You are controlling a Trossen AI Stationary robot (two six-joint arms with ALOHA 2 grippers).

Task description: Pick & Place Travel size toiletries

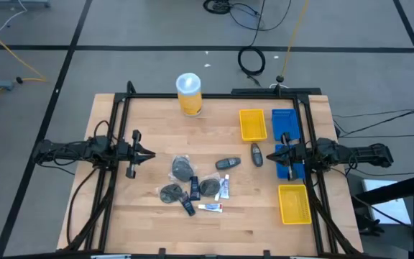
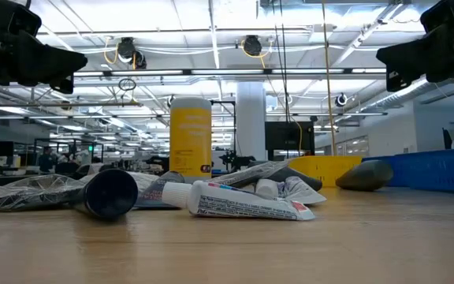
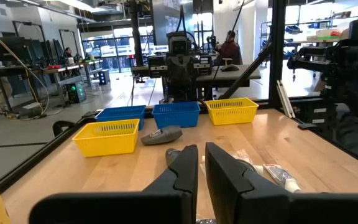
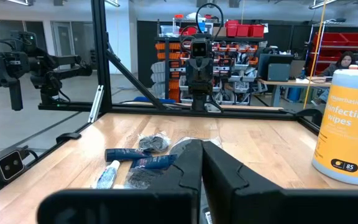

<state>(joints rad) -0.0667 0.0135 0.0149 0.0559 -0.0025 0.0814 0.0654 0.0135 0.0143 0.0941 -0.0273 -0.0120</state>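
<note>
At mid-table we see the toiletries [image 1: 196, 185] lying loose, awaiting sorting; our left gripper [image 1: 152, 154] hovers nearby almost closed and empty, our right gripper [image 1: 270, 153] clenched, empty, beside the trays [image 1: 253, 125].

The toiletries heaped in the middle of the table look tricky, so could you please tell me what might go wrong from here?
1. The toiletries overlap in one heap, so a grab could lift or drag a neighbour.
2. The white tube lies flat on the wood, so the jaws may slide off it.
3. The grey oval piece sits close beside the yellow tray, so the right gripper could nudge that tray while reaching for it.
</note>
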